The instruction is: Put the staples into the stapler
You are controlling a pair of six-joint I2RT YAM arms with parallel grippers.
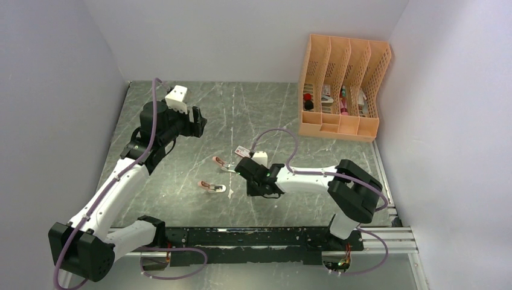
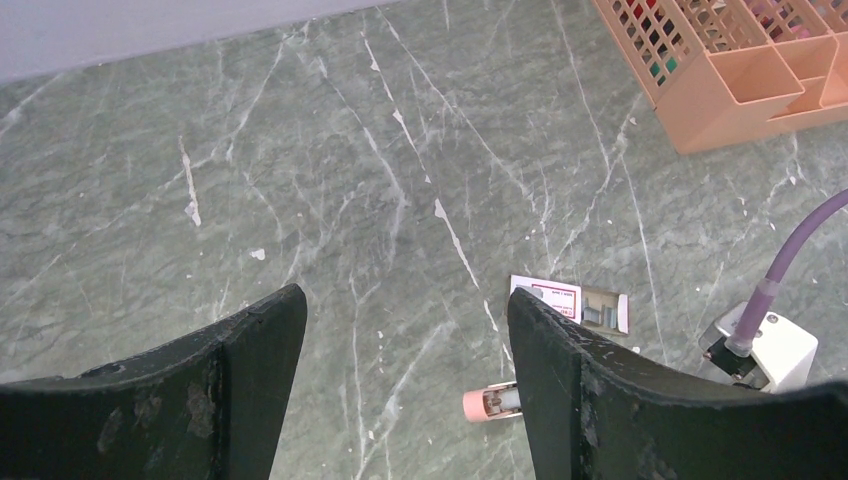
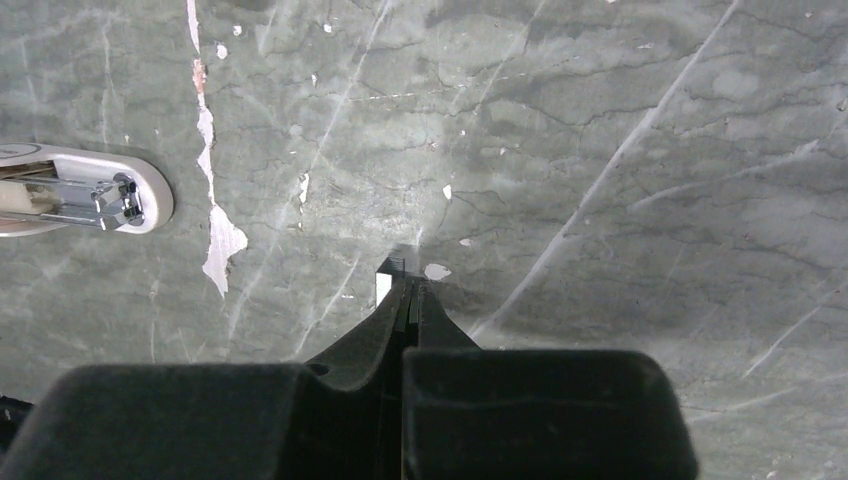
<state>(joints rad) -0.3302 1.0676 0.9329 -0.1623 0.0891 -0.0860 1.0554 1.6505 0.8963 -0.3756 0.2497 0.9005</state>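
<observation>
Top external takes in the whole grey marbled tabletop. The left hand hangs raised toward the back left, well apart from everything. The right hand is low at the middle. Two salmon-pink staplers lie there, the far stapler and the near stapler. The staple box lies just behind the far one, a tiny pale speck from this height. An orange organizer stands in the back right corner. How either hand's fingers stand is hard to read from up here.

Left wrist settles that for the left hand: its two dark fingers stand wide apart over bare tabletop. It also gives the box in detail. It has a red-and-white sleeve with a greyish tray pushed out of one end, and silvery staple strips lie in the tray. A pink stapler tip peeks out beside one finger, near the box. A corner of the organizer shows at the top.

Right wrist alone shows the right hand pressed together, its tips down at the tabletop. A small grey sliver sits at the very tips; I cannot tell whether it is a staple strip. At the view's left edge lies an opened stapler end, pale and rounded with shiny metal inside, apart from the fingers.
</observation>
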